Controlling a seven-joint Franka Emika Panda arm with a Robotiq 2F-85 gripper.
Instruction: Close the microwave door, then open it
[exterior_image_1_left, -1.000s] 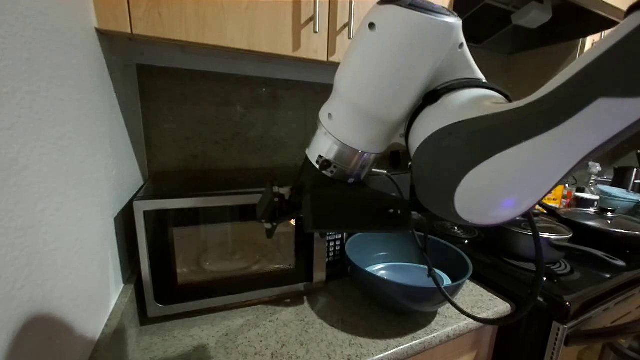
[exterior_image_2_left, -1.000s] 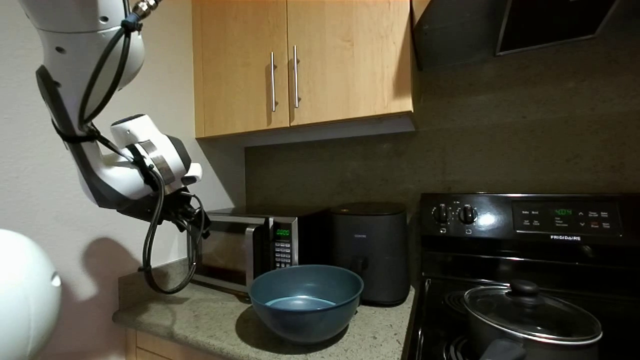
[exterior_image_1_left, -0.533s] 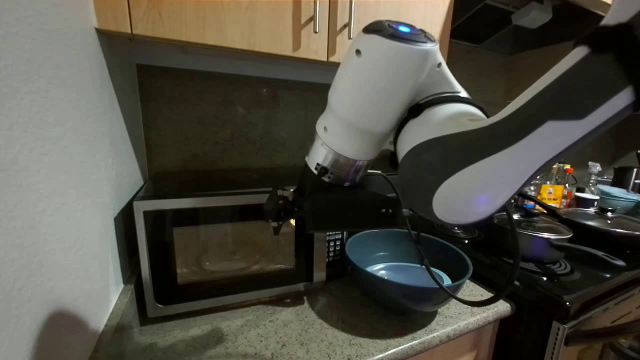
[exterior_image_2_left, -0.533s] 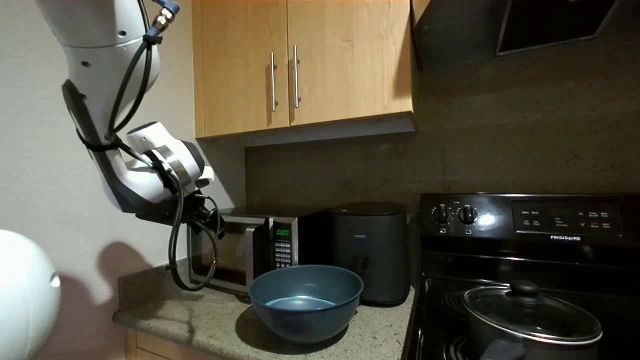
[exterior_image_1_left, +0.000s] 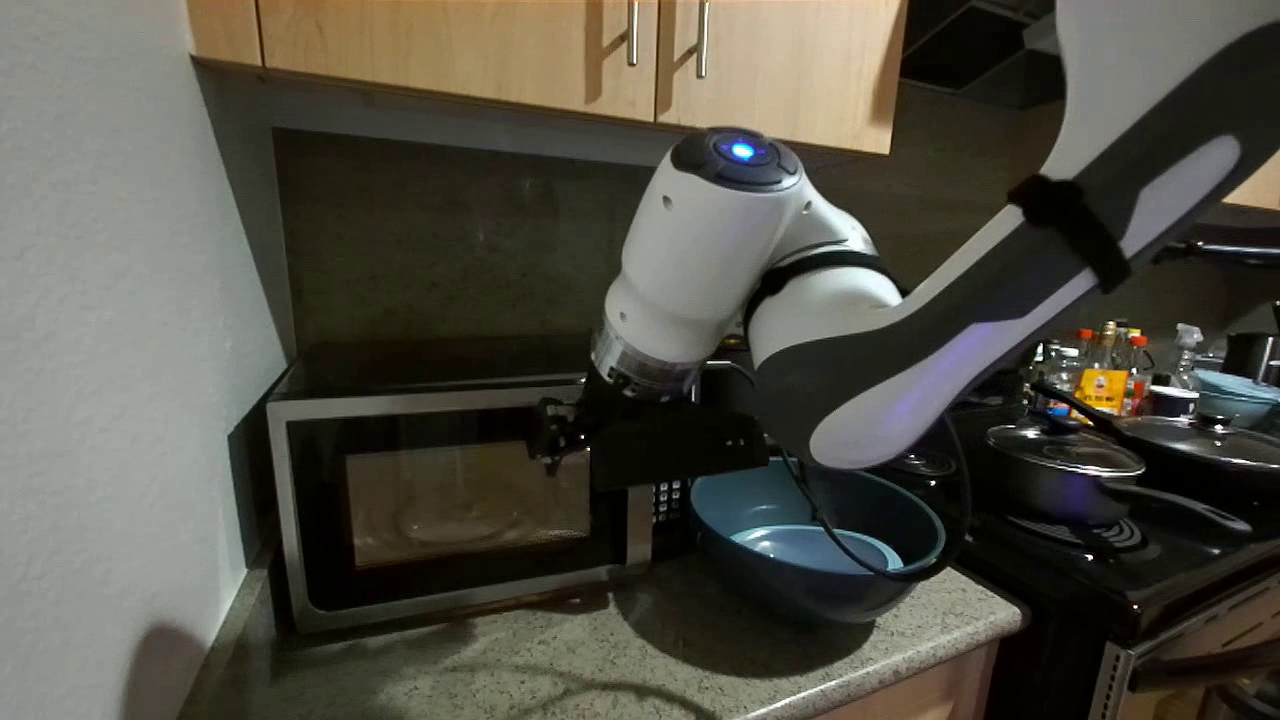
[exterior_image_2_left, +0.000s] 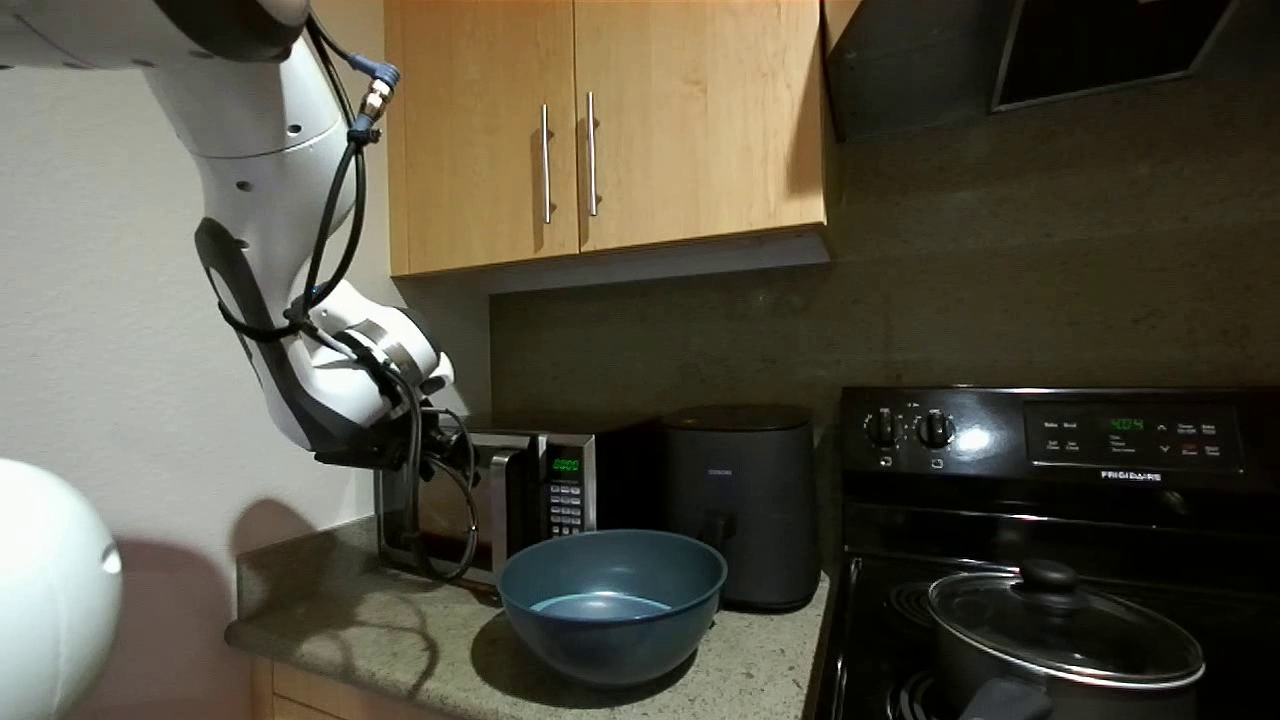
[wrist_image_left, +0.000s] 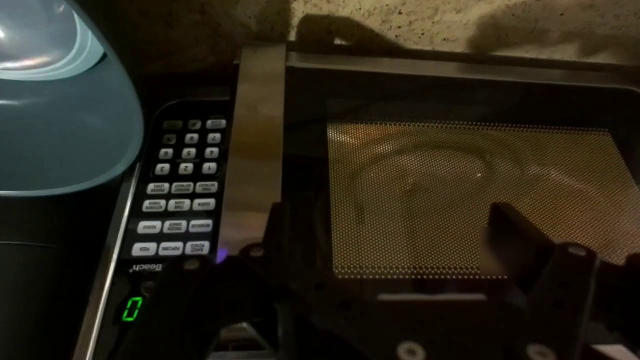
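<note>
Microwave (exterior_image_2_left: 545, 480) stands on the speckled desk (exterior_image_1_left: 560, 645), near the pale wall (exterior_image_1_left: 120, 330) and below the wooden cupboard (exterior_image_1_left: 450, 50). Its door (exterior_image_1_left: 450, 510) covers most of the front and looks closed, with the silver handle (wrist_image_left: 255, 150) just beside the black button panel (wrist_image_left: 182, 195); whether it is fully latched, I cannot tell. Behind the dark window (wrist_image_left: 415, 195) a round plate (exterior_image_1_left: 455, 525) can be seen, rather dim. In an exterior view the panel shows green digits (exterior_image_2_left: 566, 465).

The robot arm (exterior_image_1_left: 690, 260) extends from the right side in an exterior view, and the pincer (wrist_image_left: 392, 215) is in front of the upper part of the door, near the handle end. In the wrist view its 2 fingers (wrist_image_left: 515, 240) stand wide apart, with the window visible between them, and it has hold of nothing. If some finger touches the door, I cannot tell.

Near the panel side of the microwave there is a big blue bowl (exterior_image_2_left: 612, 645), with a smaller light blue dish (exterior_image_1_left: 815, 545) inside it. A black appliance (exterior_image_2_left: 740, 500) stands behind the bowl in an exterior view. Next to the desk is the black stove (exterior_image_2_left: 960, 480), which carries a pot (exterior_image_2_left: 1110, 700) with a glass lid (exterior_image_2_left: 1080, 640)
</note>
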